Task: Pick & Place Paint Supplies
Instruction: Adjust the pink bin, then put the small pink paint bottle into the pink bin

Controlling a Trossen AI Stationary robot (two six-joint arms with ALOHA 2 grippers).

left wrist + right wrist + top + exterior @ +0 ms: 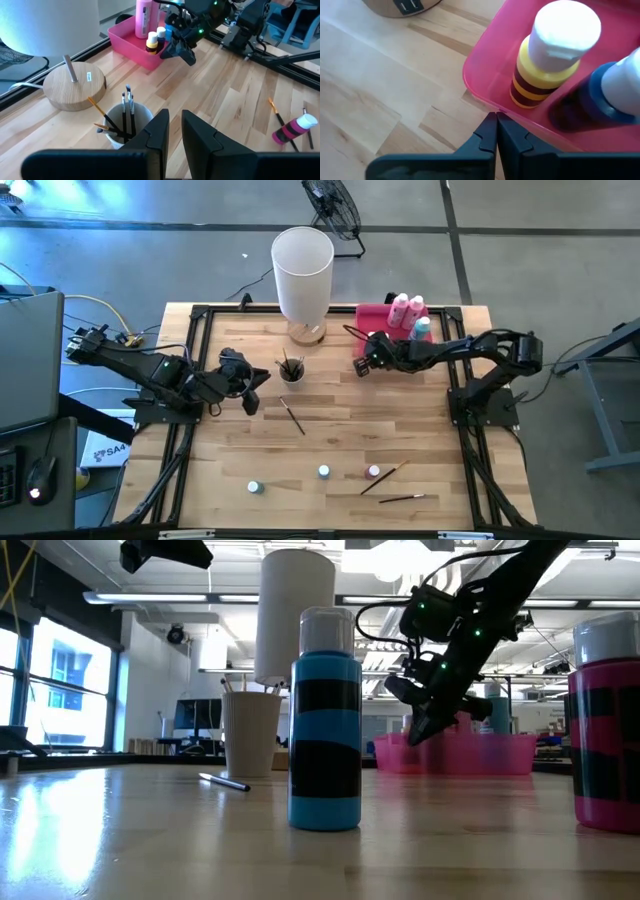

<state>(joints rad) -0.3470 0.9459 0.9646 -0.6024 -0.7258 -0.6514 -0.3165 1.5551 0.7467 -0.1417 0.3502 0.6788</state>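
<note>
1. The right gripper [496,131] has its fingers closed on nothing, tips just beside the rim of the pink tray [485,92].
2. The tray holds a yellow bottle [547,60], a dark blue bottle [602,97], and two tall pink bottles [407,307].
3. The left gripper [175,131] has its fingers nearly closed and empty, near the cup [142,116] of paintbrushes [127,112].
4. On the wooden surface [400,430]: a loose brush [292,416], three small bottles [323,472], two more brushes [385,478].
5. A tall white lamp [302,270] stands by the tray; a floor fan [332,205] stands beyond the surface.
</note>
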